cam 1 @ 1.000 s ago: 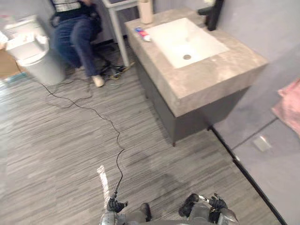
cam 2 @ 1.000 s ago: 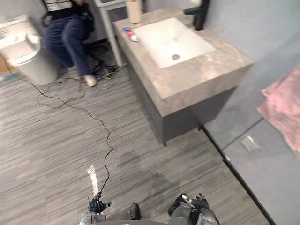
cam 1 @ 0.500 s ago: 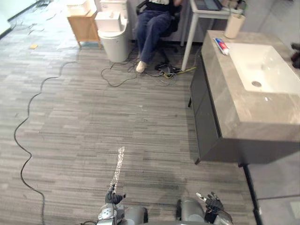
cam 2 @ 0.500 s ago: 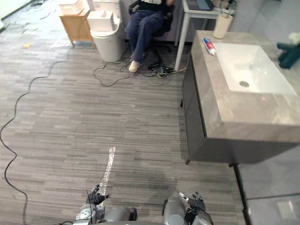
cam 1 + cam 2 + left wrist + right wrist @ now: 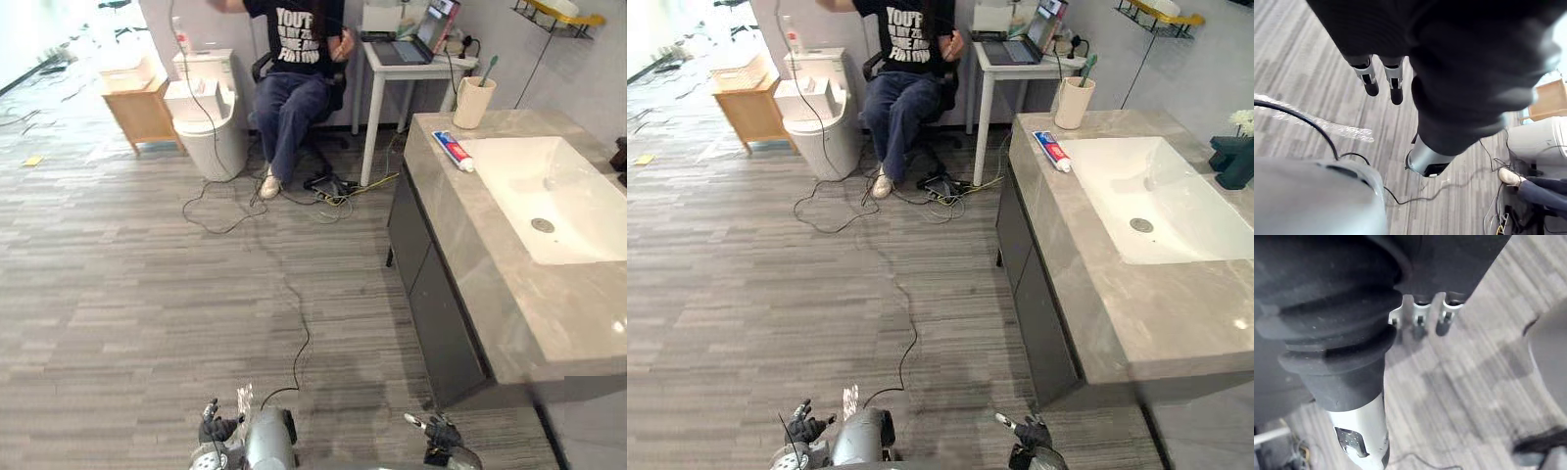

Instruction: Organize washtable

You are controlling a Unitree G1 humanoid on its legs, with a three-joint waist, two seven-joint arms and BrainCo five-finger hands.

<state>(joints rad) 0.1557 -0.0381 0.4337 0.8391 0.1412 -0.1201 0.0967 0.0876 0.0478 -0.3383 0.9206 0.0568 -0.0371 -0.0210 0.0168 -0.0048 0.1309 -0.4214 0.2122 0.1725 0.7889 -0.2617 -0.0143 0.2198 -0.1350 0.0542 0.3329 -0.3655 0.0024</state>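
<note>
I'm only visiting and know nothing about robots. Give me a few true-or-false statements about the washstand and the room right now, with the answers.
1. The toothpaste tube lies on the counter, beside the sink. True.
2. The cup stands inside the sink. False: it stands on the counter's far end, with a toothbrush in it.
3. The right hand is holding the toothpaste tube. False: the right hand and the left hand both hang low over the floor, holding nothing.
4. A person sits by the small desk beyond the counter. True.
</note>
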